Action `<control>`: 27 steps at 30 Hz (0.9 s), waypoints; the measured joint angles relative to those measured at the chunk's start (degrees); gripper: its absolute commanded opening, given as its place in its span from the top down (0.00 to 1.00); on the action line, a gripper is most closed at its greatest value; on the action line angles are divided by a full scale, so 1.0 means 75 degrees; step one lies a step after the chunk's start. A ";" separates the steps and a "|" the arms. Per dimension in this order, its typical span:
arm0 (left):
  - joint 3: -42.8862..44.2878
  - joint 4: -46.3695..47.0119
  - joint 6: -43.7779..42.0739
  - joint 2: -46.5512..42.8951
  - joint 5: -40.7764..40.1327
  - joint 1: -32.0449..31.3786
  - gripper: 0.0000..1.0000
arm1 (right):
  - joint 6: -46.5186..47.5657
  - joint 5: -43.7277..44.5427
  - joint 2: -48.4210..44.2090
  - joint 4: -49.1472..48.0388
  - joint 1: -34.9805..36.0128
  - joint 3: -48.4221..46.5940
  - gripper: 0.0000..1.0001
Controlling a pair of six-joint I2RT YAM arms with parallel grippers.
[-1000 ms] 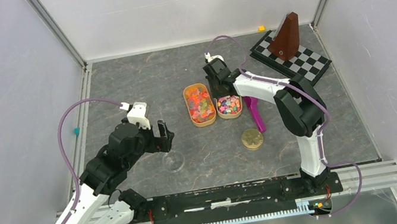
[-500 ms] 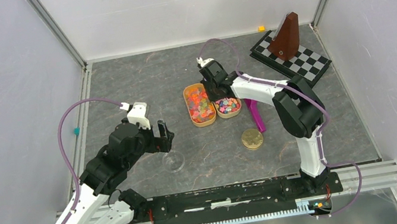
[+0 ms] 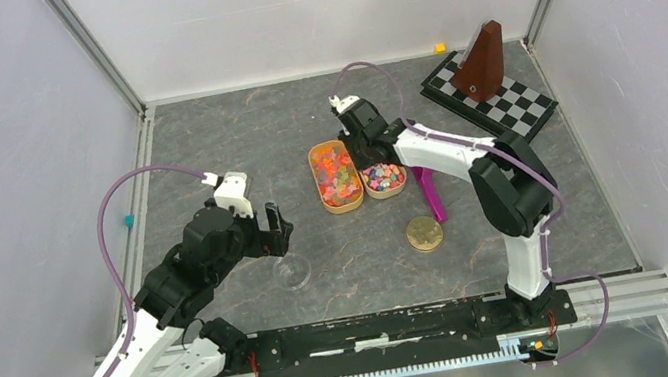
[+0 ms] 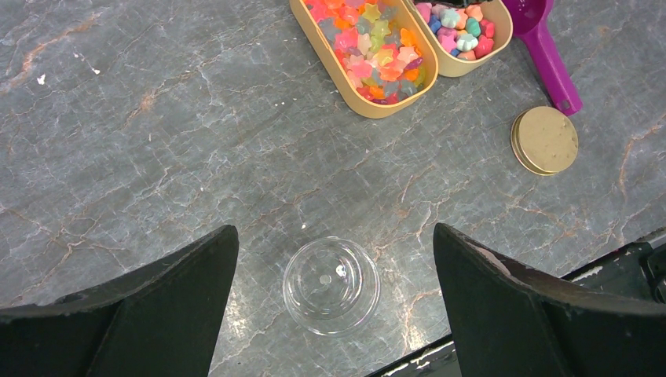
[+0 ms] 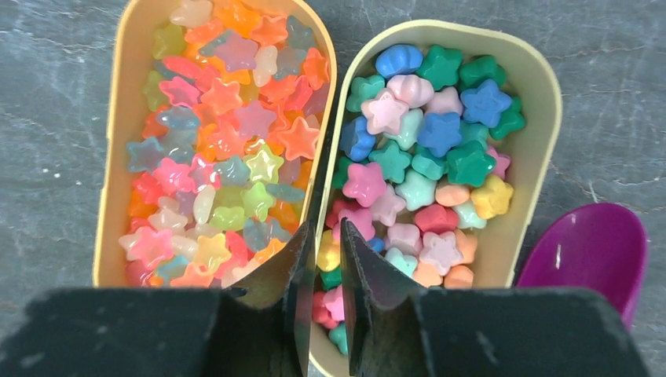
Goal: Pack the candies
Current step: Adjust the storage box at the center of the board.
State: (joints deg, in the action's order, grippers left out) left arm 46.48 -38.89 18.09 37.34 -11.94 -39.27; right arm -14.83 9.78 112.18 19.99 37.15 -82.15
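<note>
The candies (image 5: 408,157) are tiny opaque stars in mixed colours filling a small tan tray (image 5: 542,141). Beside it, a longer tan tray (image 5: 110,196) holds translucent star sweets (image 5: 228,141). My right gripper (image 5: 327,236) is nearly shut, with one finger at the small tray's left wall and the other inside among the candies; it also shows in the top view (image 3: 359,149). The purple scoop (image 5: 585,247) lies right of the small tray. My left gripper (image 4: 336,229) is wide open above an empty clear glass jar (image 4: 331,285).
A round gold lid (image 3: 424,233) lies in front of the scoop (image 3: 429,192). A chequered board (image 3: 520,108) with a brown pointed block (image 3: 480,64) sits at the back right. White walls enclose the grey marbled table (image 3: 232,144).
My right gripper has moved a little left and back to the seam between the two trays. The left arm and the jar have not moved.
</note>
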 measured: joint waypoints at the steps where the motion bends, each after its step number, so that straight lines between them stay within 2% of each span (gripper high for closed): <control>1: 0.0000 0.0000 0.0000 0.0000 0.0000 0.0000 0.00 | 0.0020 0.0000 -0.0131 0.0012 0.0012 0.0052 0.72; 8: 0.0000 0.0000 0.0000 0.0000 0.0000 0.0000 0.00 | 0.0105 -0.0020 -0.0831 -0.0003 0.0090 0.0341 0.58; 10: 0.0000 0.0000 0.0000 0.0000 0.0000 0.0000 0.00 | 0.0102 -0.0050 -0.0836 -0.0020 0.0122 0.0344 0.56; 16: 0.0000 0.0000 0.0000 -0.0003 0.0000 0.0000 0.00 | 0.0015 -0.0087 -0.0758 -0.0003 0.0152 0.0364 0.57; 27: 0.0000 -0.0006 0.0000 -0.0090 0.0000 0.0000 0.00 | -0.0265 -0.0061 0.0157 0.0090 0.0154 0.0105 0.66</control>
State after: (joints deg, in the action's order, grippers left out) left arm 46.48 -38.94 18.09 36.67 -11.94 -39.27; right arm -16.82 9.32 113.36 20.67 38.30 -81.36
